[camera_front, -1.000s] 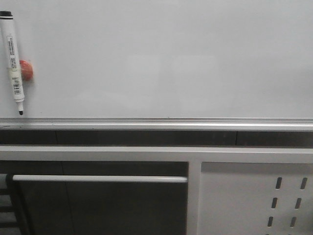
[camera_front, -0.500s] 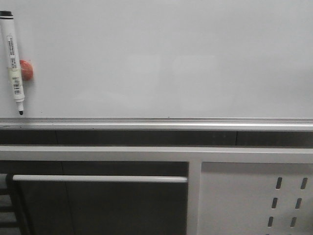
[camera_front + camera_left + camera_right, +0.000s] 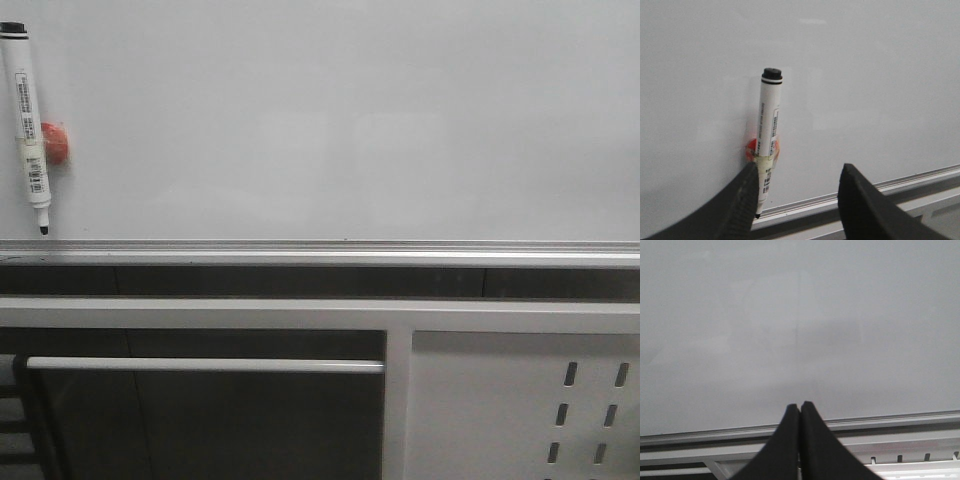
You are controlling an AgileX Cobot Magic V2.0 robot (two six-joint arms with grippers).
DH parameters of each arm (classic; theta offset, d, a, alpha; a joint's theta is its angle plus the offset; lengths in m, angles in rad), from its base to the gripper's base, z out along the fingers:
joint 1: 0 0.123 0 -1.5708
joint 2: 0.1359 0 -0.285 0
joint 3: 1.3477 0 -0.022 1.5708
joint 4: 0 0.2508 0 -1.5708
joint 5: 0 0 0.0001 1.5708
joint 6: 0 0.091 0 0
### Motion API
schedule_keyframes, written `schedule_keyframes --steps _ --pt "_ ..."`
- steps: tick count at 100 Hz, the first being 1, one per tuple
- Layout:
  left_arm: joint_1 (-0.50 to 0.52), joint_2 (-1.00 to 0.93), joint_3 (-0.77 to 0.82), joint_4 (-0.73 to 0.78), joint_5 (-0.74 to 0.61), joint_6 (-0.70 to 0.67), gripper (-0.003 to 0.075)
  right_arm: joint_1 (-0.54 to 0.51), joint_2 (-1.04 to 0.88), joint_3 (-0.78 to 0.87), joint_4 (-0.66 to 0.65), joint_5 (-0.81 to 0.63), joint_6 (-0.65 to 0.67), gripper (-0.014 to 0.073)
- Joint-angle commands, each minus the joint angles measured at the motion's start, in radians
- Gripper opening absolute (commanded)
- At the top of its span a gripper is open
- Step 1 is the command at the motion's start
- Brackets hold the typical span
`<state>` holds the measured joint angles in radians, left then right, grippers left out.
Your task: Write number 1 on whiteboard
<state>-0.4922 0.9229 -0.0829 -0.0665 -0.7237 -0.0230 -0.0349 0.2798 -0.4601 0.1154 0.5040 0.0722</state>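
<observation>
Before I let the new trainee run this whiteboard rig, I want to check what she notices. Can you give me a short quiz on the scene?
1. True or false: a number 1 is already drawn on the whiteboard.
2. Which tool is open? A) left tool B) right tool
3. Fill in: the marker hangs with its tip pointing ____, stuck against a red magnet.

Key: 1 false, the board shows no stroke. 2 A, its fingers stand apart near the marker; the right tool is shut on nothing. 3 down.
</observation>
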Motion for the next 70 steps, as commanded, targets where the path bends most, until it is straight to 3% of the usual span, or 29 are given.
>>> schedule_keyframes --steps 1,31,54,70 --pt "-0.007 0.093 -0.023 -0.022 -0.193 -0.010 0.0354 0.001 0.017 -0.032 0.000 -0.077 -0.007 -0.0079" --pt "-0.007 0.344 -0.021 -0.113 -0.460 -0.010 0.0353 0.001 0.017 -0.032 0.000 -0.077 -0.007 -0.0079" --pt "-0.007 0.456 -0.021 -0.100 -0.588 -0.010 0.0353 0.001 0.017 -0.032 0.000 -0.077 -0.007 -0.0079" --pt "-0.007 0.507 -0.039 -0.085 -0.601 -0.011 0.0349 0.001 0.017 -0.032 0.000 -0.077 -0.007 -0.0079"
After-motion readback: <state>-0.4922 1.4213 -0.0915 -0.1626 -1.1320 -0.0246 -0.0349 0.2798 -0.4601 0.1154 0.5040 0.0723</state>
